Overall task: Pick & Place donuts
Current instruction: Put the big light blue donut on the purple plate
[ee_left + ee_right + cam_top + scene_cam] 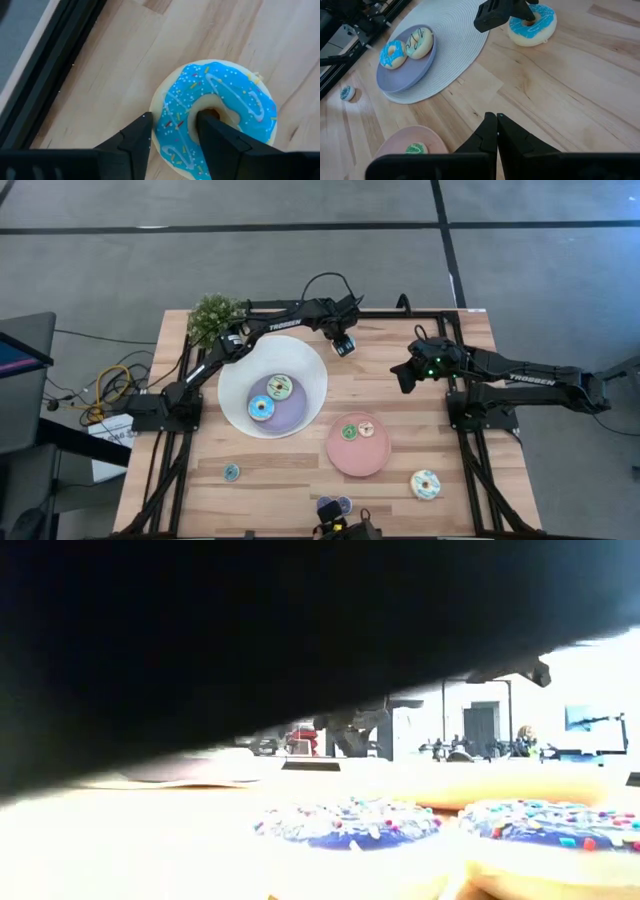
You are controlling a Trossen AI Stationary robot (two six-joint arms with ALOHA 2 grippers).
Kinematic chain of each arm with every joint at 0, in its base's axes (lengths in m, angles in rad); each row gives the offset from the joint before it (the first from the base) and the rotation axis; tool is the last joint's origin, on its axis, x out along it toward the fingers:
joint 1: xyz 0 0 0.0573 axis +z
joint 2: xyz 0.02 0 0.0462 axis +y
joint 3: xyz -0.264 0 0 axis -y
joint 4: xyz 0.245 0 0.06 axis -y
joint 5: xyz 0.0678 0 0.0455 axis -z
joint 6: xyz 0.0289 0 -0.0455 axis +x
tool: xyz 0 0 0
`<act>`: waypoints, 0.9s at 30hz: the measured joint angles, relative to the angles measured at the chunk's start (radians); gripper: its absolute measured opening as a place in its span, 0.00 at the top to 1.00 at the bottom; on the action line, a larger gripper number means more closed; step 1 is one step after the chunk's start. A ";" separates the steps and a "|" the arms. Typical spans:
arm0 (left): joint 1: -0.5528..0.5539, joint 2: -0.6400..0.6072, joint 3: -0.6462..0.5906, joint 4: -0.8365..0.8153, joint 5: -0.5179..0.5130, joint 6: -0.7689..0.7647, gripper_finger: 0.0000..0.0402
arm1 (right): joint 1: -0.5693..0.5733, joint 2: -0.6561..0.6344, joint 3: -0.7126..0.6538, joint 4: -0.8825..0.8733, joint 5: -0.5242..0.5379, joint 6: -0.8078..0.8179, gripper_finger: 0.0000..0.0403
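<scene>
High view: left gripper (343,345) at the table's (420,450) far edge, just past the bowl (300,395), on a blue donut (349,348) mostly hidden under it. Two donuts (270,398) in the bowl, two small ones on the pink plate (358,456), more near the front edge. "TROSSEN" readable on the right arm.

Low view: mostly blacked out by something dark and close. Two blue-iced donuts (350,821) up front, blurry.

Left wrist view: fingers (135,140) narrow, one in the donut's hole, one outside its rim, straddling the ring, not yet closed on it. Donut flat on the wood.

Right wrist view: right gripper (496,131) fingers pressed together, holding nothing, above bare wood. Left gripper partly cut off at the frame's edge.
</scene>
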 joint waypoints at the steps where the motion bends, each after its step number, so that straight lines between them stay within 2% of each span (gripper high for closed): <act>1: 0.000 0.000 0.000 0.000 -0.004 0.000 0.65 | 0.000 0.000 0.000 0.000 0.000 0.000 1.00; 6: 0.000 0.000 0.000 0.000 -0.008 0.000 0.71 | 0.000 0.000 0.000 0.000 0.000 0.000 1.00; 16: 0.000 0.000 0.003 -0.003 -0.011 -0.001 0.71 | 0.000 0.000 0.000 0.000 0.000 0.000 1.00; 24: -0.002 0.001 0.097 -0.094 -0.012 -0.031 0.71 | 0.000 0.000 0.000 -0.001 -0.001 -0.003 1.00; 27: -0.008 -0.010 0.097 -0.137 -0.005 -0.049 0.71 | 0.000 0.000 0.000 -0.001 -0.002 -0.022 1.00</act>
